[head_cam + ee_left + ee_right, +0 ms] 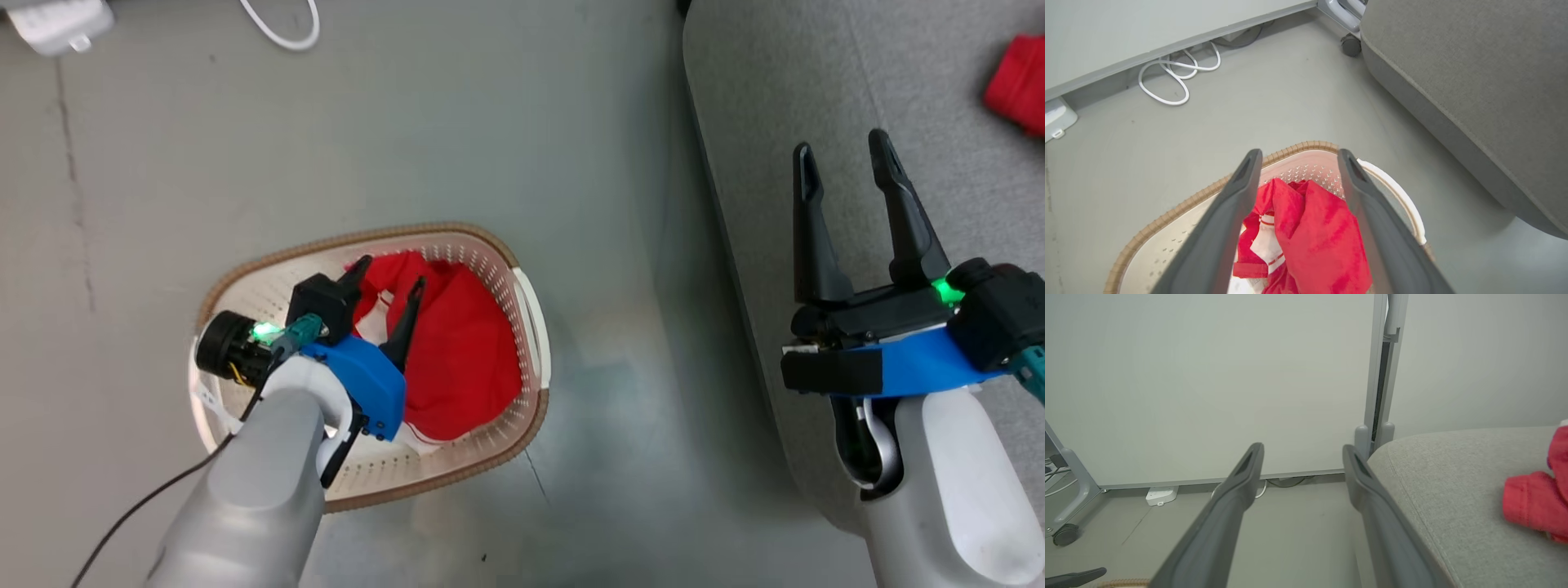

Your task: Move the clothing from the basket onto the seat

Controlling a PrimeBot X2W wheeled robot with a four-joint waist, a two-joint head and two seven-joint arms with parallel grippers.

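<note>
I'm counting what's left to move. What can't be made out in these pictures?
- Floor of the basket, head view: covered by the red garment and the left gripper, so anything underneath is hidden.
- The other garment on the seat, head and right wrist views: cut off by the right edge; its full shape is unknown.
- Left wrist view: the bottom edge crops the basket's near part.

My left forearm (261, 465) hides the near side of the basket (482, 245); the red garment (1020, 82) on the seat (816, 98) runs off the head view's right edge.
</note>
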